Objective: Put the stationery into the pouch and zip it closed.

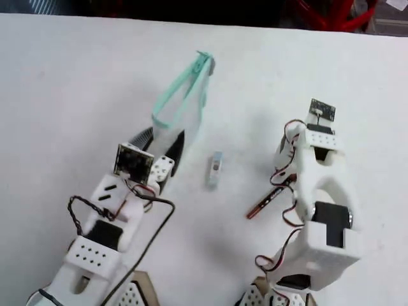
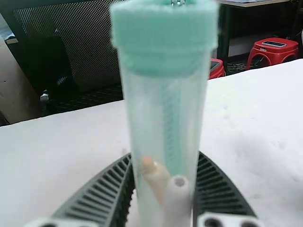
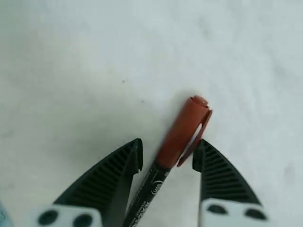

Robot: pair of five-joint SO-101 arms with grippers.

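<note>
From above, the clear, mint-trimmed pouch lies on the white desk with its near end between the fingers of the left pincer, probably to steady it for loading. A small pale item lies loose between the arms, and a red-capped pen lies slantwise just under the right arm. At the left wrist, the left pincer presses against both sides of the pouch. A white cylinder and an orange-tipped piece seem to sit inside it. At the right wrist, the right pincer is spread apart astride the pen, not gripping it, apparently set to close on it.
</note>
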